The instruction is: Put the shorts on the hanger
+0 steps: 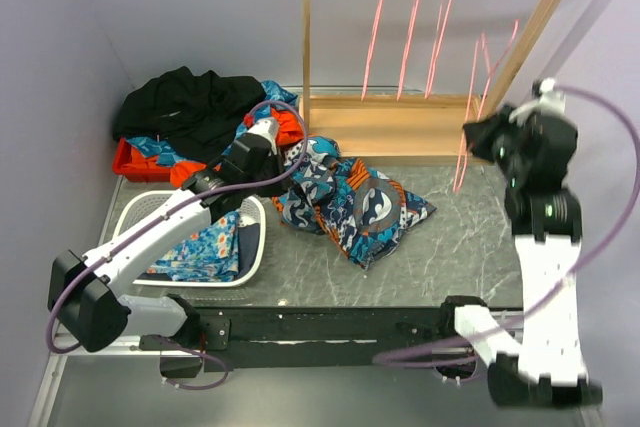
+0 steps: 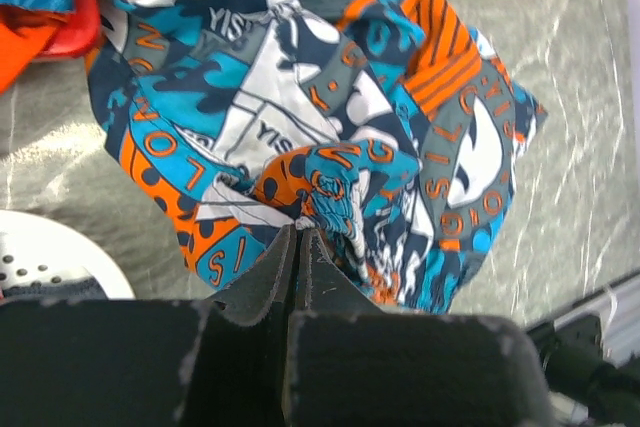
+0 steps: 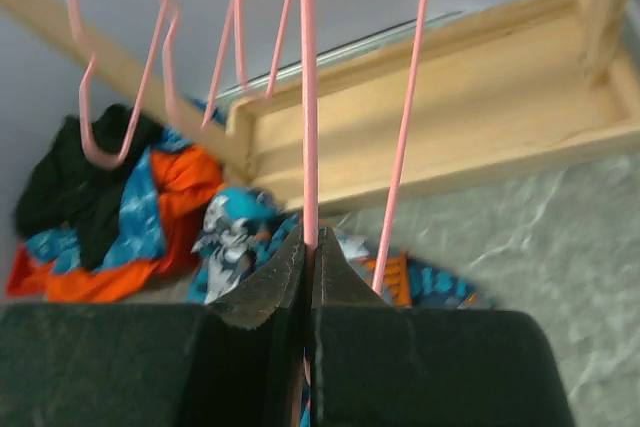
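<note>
Right wrist view: we clench the right fingers (image 3: 268, 292) on the hanger (image 3: 306, 97) to present it; our left fingers (image 2: 262, 285) pinch a fold of the shorts (image 2: 300, 117), heaped centre-frame on the tabletop (image 2: 585, 162), for lifting.

The widest bare stretch of desk (image 1: 470, 237) lies lower right of centre in the top view, between the heaped shorts (image 1: 350, 202) and the right arm (image 1: 548, 277), open from above. At the left, the white basket (image 1: 257, 239) and, above it, the red bin (image 1: 128, 160) under a black garment (image 1: 185, 107) crowd the desk, and the left arm (image 1: 150, 237) crosses over the basket. Along the top the wooden rack (image 1: 390, 127) walls off the back, and pink hangers (image 1: 377, 22) dangle through its opening with only narrow gaps between the wires. One hanger (image 1: 461, 169), clamped in the right jaws, stands just before the rack's right post.
</note>
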You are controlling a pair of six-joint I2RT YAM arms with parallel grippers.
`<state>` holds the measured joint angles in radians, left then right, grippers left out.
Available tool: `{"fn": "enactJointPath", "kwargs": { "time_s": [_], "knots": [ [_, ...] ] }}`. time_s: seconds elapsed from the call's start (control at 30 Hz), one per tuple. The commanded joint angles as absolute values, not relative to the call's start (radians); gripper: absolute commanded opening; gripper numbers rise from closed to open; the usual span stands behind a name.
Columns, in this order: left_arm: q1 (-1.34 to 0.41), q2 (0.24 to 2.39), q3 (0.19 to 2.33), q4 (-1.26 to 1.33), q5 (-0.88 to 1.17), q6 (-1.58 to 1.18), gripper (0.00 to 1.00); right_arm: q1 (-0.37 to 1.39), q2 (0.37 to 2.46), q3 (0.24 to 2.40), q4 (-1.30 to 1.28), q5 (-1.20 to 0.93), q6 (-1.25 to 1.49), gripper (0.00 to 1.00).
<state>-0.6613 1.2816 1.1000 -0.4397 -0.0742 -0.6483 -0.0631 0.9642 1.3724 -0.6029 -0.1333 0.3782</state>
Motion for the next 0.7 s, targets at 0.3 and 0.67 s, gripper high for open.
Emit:
{"fn": "enactJointPath", "kwargs": {
  "time_s": [0.3,0.67],
  "knots": [
    [-0.646,1.474,1.21,-0.336,-0.189,-0.749,0.01,0.188,0.48,0.884,-0.816,-0.419,0.584,0.0],
    [-0.644,1.519,1.262,-0.388,-0.279,-0.719,0.01,0.244,0.374,0.802,-0.862,-0.735,0.543,0.0]
  ]
}}
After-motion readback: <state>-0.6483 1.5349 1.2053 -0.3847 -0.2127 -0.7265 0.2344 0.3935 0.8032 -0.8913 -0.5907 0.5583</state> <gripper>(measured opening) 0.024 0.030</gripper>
